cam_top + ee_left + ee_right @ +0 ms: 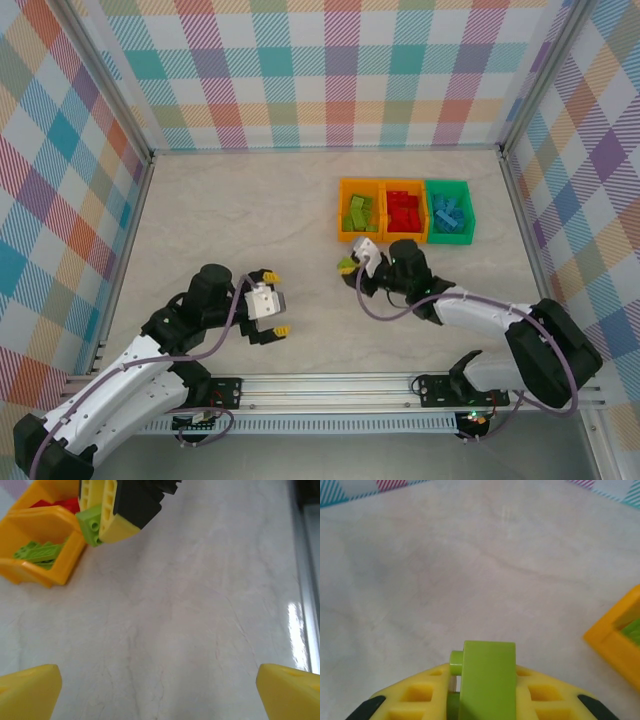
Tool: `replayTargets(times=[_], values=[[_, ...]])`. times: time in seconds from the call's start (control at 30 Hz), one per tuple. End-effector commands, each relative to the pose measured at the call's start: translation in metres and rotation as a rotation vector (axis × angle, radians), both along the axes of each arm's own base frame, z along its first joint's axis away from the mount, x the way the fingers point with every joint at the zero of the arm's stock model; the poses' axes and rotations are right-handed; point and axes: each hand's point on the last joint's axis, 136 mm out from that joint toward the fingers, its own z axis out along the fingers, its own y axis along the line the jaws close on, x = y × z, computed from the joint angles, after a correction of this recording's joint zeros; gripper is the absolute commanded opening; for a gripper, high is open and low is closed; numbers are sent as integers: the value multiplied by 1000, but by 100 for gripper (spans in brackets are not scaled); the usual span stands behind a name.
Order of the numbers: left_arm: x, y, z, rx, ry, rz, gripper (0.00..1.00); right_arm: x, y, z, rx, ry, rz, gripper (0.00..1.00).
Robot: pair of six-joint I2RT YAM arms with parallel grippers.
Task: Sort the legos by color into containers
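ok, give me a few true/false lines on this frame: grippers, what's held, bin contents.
1. The right gripper is shut on a lime green lego. True.
2. The left gripper holds a red lego. False: it is open and empty, above the table.
3. The left orange bin holds green legos. True.
4. The green bin holds red legos. False: it holds light blue legos; the red legos are in the middle orange bin.
5. The held lego is inside a bin. False: it is in the jaws, in front of the bins.
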Motion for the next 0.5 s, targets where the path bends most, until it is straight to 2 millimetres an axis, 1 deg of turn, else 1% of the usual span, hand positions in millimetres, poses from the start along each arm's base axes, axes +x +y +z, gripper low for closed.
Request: replayTargets(times=[0.0,0.07,0.13,0.2,0.23,0.27,0.37,0.4,0.47], values=[[40,8,40,-180,41,284,100,36,-3,20,58,29,-48,19],[53,18,48,-192,48,388,100,63,-11,27,75,40,-103,18],[59,24,52,-195,53,448,100,92,-23,29,99,65,-181,17],[63,29,52,-188,47,485,100,123,-40,27,115,92,-287,18],[64,32,51,-182,46,502,100,137,-49,23,118,115,-334,19],[66,34,50,-178,45,517,100,147,-55,20,119,131,-354,20],[69,41,48,-152,35,549,100,170,-55,11,94,176,-358,27],[71,41,48,-143,29,549,100,174,-52,11,86,188,-350,28],[70,45,41,-107,47,559,100,181,-47,16,93,200,-336,31]])
